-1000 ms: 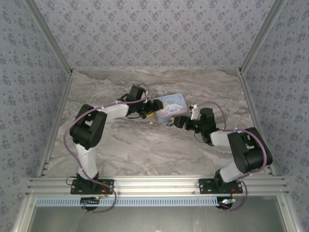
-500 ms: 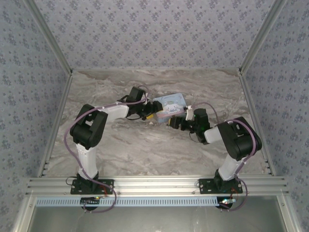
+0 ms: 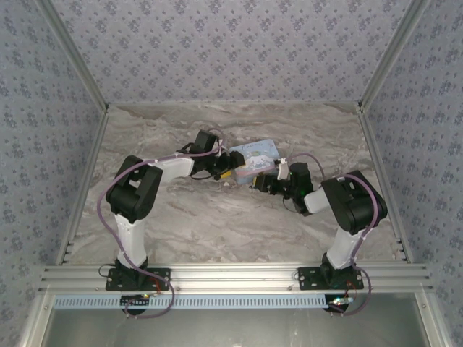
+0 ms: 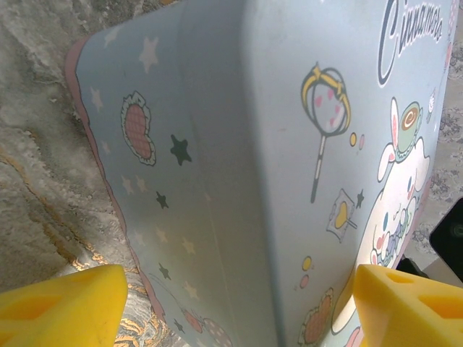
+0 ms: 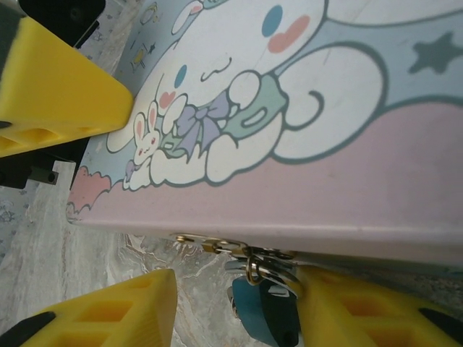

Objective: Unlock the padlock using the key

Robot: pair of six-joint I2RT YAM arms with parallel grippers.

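Observation:
The teal-blue padlock (image 5: pixel 262 312) hangs by its thin silvery shackle (image 5: pixel 252 272) from the brass hasp on the edge of the cartoon tin box (image 5: pixel 347 181). My right gripper (image 5: pixel 237 283) is open around it, and its right finger (image 5: pixel 376 314) touches the padlock's side. In the top view this gripper (image 3: pixel 261 182) sits at the box's near corner. My left gripper (image 4: pixel 240 289) is open with the tin box (image 4: pixel 239 144) between its yellow fingers; from above it (image 3: pixel 224 172) is at the box's left end. I cannot make out the key; small silvery rings bunch by the shackle.
The tin box (image 3: pixel 257 153) lies mid-table on the marbled top (image 3: pixel 217 224), wedged between both arms. The other arm's yellow finger (image 5: pixel 58 87) crosses the upper left of the right wrist view. Patterned walls close in the back and both sides.
The right arm has folded in, its elbow swinging left and its gripper closing on the box's near corner. The box lies much as it did. The left arm has barely moved.

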